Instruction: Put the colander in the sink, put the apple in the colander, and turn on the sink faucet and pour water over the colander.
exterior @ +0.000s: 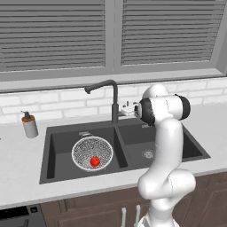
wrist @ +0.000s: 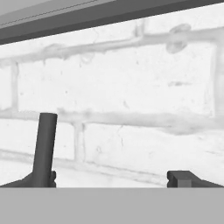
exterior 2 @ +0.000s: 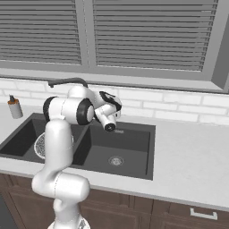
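Observation:
The colander [exterior: 92, 152], a speckled mesh bowl, sits in the left basin of the dark sink [exterior: 57, 150]. The red apple [exterior: 95, 161] lies inside it. In the right base view my arm hides most of the colander [exterior 2: 39, 146]. The sink faucet [exterior: 115, 103] rises behind the divider, its spout pointing left over the left basin. No water shows at the spout. My gripper [exterior: 127, 109] hovers just right of the faucet's stem, facing the brick wall. In the hand view the gripper [wrist: 113, 179] is open and holds nothing. A dark faucet rod [wrist: 46, 148] stands by its left fingertip.
A soap dispenser [exterior: 29, 125] stands on the counter left of the sink. The right basin holds nothing but its metal drain [exterior: 148, 154]. White brick backsplash [wrist: 131, 87] and a window with closed blinds [exterior: 57, 35] lie close behind the faucet. Pale counter [exterior 2: 192, 147] stretches to the right.

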